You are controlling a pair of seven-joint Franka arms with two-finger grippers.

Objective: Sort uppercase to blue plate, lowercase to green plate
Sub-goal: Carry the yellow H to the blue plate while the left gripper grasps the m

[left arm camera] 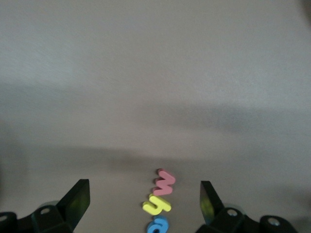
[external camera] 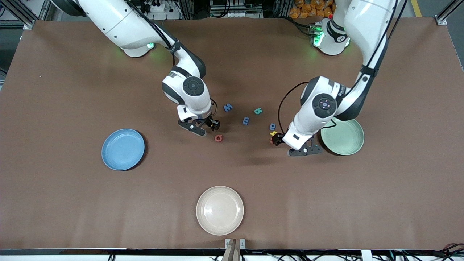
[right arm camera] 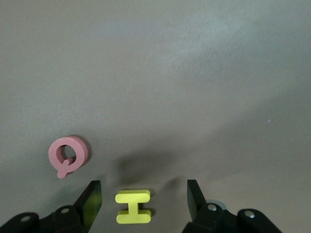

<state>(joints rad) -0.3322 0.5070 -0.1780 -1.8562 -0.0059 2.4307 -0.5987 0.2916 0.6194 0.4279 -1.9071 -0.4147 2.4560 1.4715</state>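
Right gripper [right arm camera: 144,201] sits low at frame centre in the front view, jaws part-open and straddling the yellow H [right arm camera: 133,206]. The H lies flat on the table between the pads, nothing gripped yet. Its uprights appear to run roughly across the jaw gap, so closing should pinch the two uprights by their ends.

Red Q [right arm camera: 68,155] is just beside it, outside the jaws. Blue plate [external camera: 123,149] is at centre left of the front view, on the right arm's end.

Left gripper [left arm camera: 145,201] is wide open by the green plate [external camera: 342,137], over the yellow h [left arm camera: 156,205], between red w [left arm camera: 164,182] and blue a [left arm camera: 158,225].
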